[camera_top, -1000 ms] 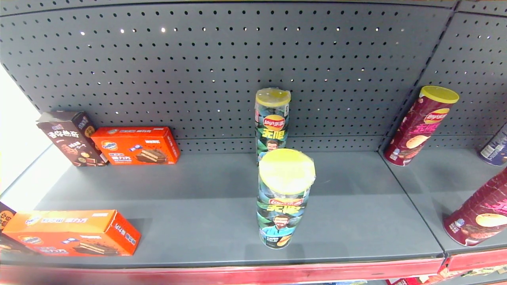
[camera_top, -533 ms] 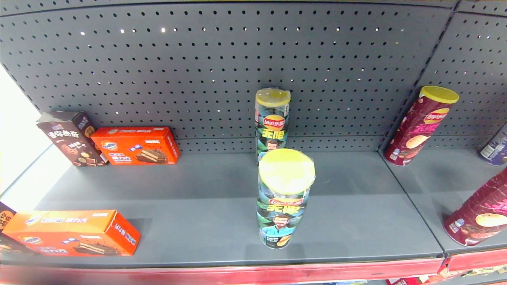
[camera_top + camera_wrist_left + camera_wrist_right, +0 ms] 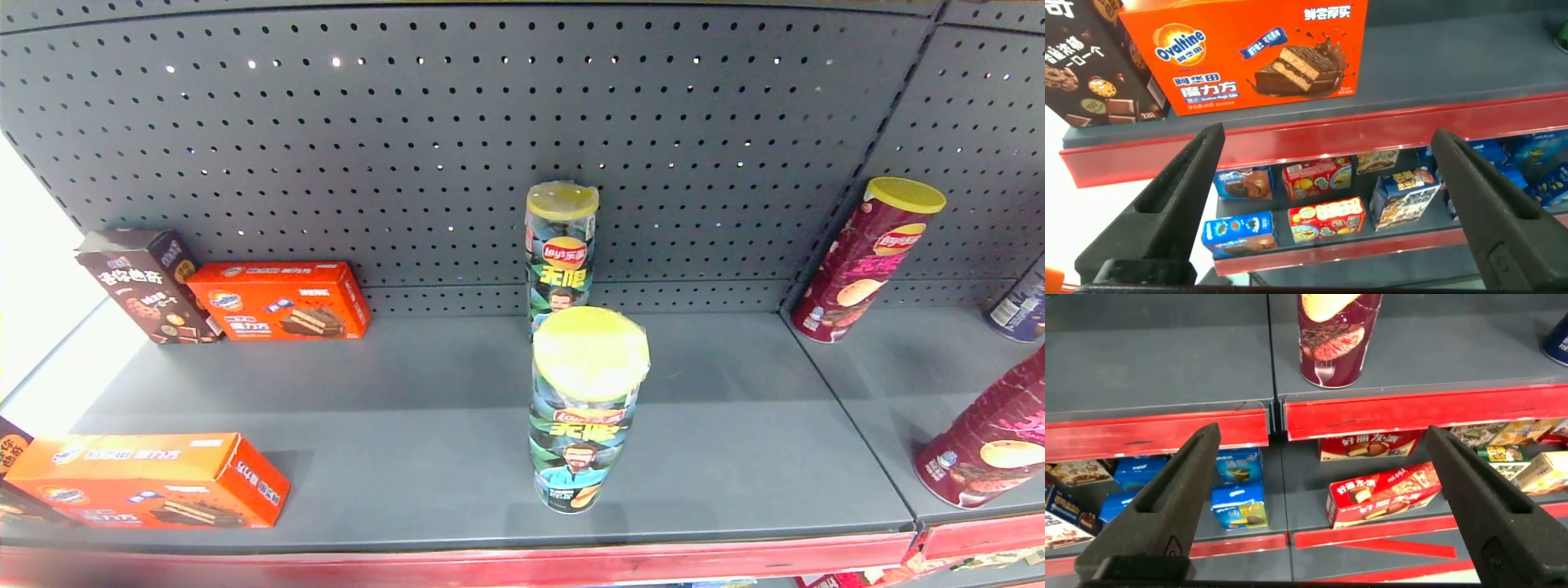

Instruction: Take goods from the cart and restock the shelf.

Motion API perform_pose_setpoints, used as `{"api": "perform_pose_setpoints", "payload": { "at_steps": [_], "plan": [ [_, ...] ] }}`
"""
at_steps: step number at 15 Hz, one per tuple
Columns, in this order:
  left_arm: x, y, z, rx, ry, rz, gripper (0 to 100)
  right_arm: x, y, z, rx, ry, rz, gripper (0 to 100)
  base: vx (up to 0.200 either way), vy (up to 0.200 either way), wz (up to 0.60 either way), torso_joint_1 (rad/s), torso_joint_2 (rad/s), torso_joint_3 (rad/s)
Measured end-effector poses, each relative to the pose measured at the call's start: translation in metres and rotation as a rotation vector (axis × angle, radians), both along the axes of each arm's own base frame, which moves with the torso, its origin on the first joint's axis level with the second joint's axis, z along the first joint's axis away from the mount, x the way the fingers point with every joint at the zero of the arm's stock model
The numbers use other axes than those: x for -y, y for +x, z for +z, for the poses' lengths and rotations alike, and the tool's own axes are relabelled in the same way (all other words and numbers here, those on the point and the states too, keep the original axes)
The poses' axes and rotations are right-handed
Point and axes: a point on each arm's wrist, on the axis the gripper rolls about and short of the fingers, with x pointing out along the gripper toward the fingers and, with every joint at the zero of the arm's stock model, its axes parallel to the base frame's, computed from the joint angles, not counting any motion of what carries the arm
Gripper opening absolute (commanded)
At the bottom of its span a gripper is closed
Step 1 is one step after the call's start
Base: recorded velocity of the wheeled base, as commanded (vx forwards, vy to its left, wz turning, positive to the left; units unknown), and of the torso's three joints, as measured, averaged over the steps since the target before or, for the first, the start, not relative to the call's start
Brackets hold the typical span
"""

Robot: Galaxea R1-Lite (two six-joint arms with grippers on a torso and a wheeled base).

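My head camera gives me the shelf from above. A green chip can stands upright at centre, with a second green can at its 12 o'clock against the pegboard. A front orange box lies at 8 o'clock, a rear orange box at 10, and a leaning maroon can at 2.

My left wrist camera adds the lower-tier boxes under the red shelf lip. The left gripper is spread wide and empty. The right gripper is likewise spread and empty, facing a near maroon can at the shelf's front edge.
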Motion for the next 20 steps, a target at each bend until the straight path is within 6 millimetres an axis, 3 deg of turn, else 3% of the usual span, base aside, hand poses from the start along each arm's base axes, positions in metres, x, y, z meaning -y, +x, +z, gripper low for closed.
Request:
{"api": "perform_pose_setpoints", "payload": {
  "at_steps": [20],
  "plan": [
    [0.0000,0.0000,0.0000,0.000,-0.004,0.002,100,0.0000,-0.0001,0.0000,0.001,-0.004,0.000,100,0.000,-0.010,0.03,0.000,0.00,0.000]
  ]
}}
